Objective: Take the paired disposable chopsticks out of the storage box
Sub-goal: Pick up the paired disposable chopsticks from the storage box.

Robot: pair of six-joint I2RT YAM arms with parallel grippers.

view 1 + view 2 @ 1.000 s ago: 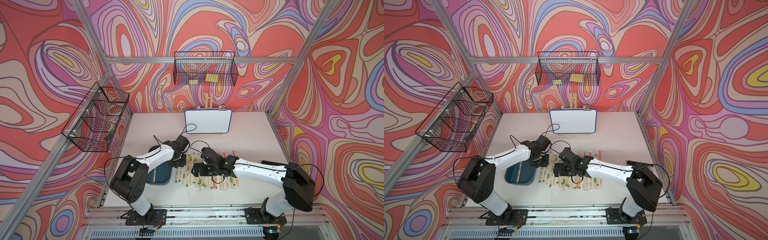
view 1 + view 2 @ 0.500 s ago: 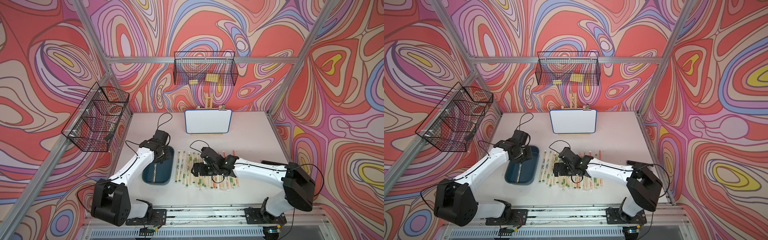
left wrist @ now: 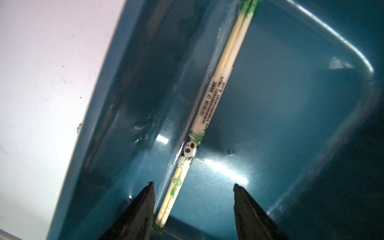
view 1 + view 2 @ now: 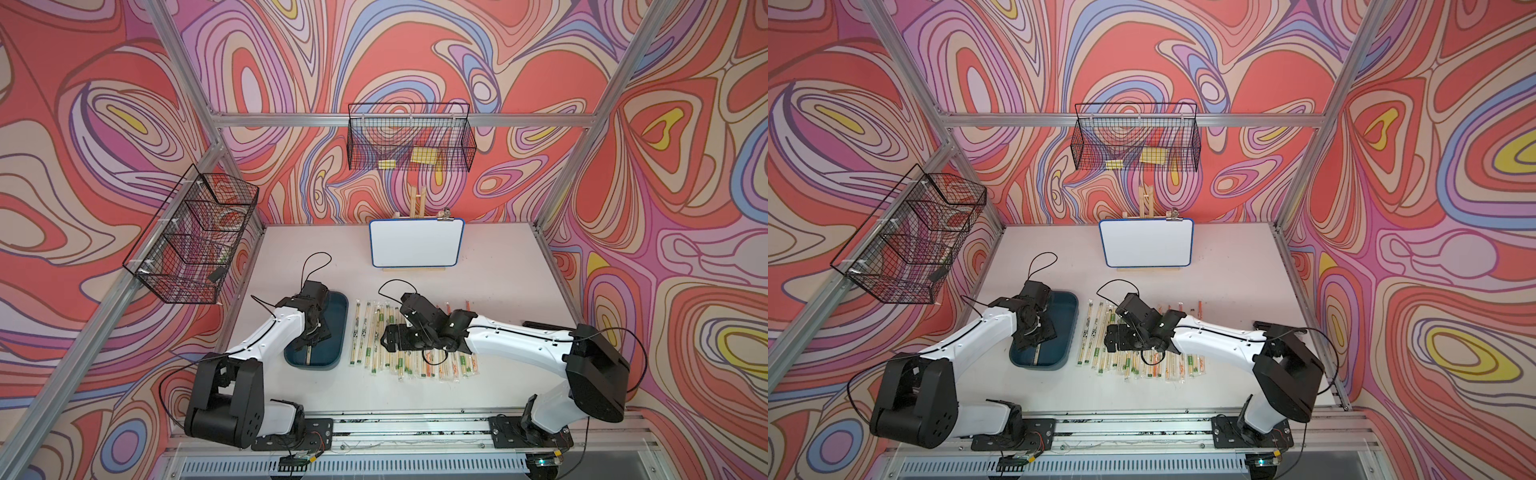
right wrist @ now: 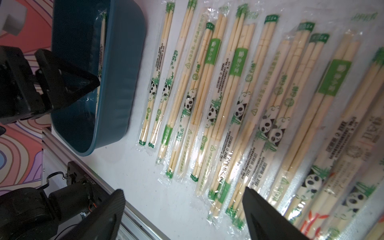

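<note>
Left wrist view, one chopstick pair [image 3: 204,116] in storage box [image 3: 291,128]

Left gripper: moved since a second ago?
Yes. The left gripper has swung away from the laid-out chopsticks, off the storage box's right edge, and now hangs over the box's middle.

A single sleeve of paired disposable chopsticks [image 3: 209,108], printed with a panda and green bamboo, lies along the floor of the teal storage box [image 3: 291,104]. The left claw [image 3: 192,184] hangs over one end, jaws spread, gripping nothing. Pale desk [image 3: 52,83] shows alongside.
</note>
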